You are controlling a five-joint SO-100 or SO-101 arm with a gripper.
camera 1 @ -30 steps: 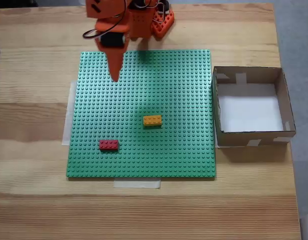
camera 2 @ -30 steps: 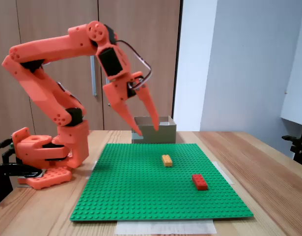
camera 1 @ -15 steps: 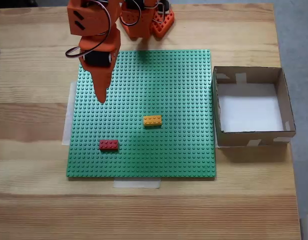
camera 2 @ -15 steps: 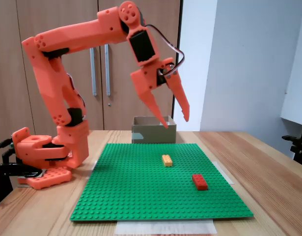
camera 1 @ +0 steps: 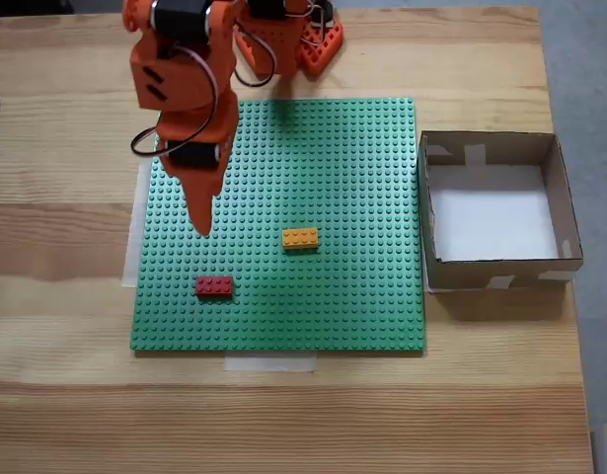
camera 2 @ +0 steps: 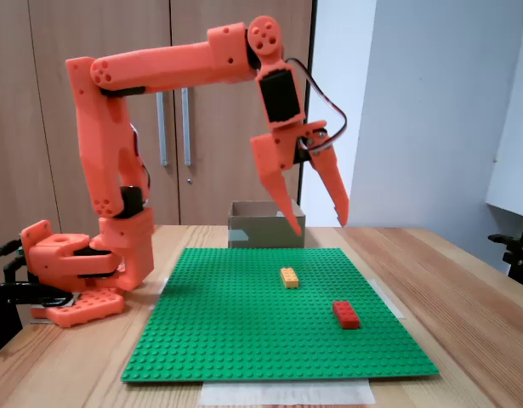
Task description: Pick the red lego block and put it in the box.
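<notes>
Arm reaching out over the green baseplate (camera 1: 283, 178). Compared with half a second back, the gripper (camera 2: 320, 223) has swung further out from the base and toward the plate's near edge as a fixed view shows it (camera 1: 201, 229); a second back it was nearer the plate's far edge. So this is the approach leg, closing on the target.

Fingers are spread well apart and hold nothing, clearest in the side-on fixed view. The gripper hangs high above the plate, not touching anything.

Red brick (camera 1: 214, 286) sits on the plate near its left edge and toward the near-left corner in the top-down fixed view, flat on the studs, long side running along the near edge. In the side-on view it lies toward the plate's right edge (camera 2: 347, 314). Yellow-orange brick (camera 1: 300, 238) is nearer the plate's middle, well apart from the red one; leave it.

Box (camera 1: 560, 197) stands just beside the plate's right edge in the top-down view, open and with nothing in it.

Judgement: pick not started. Tips are short of the red brick, and need to go a bit further toward the near edge, then descend. Jaw opening looks ample for the brick.
</notes>
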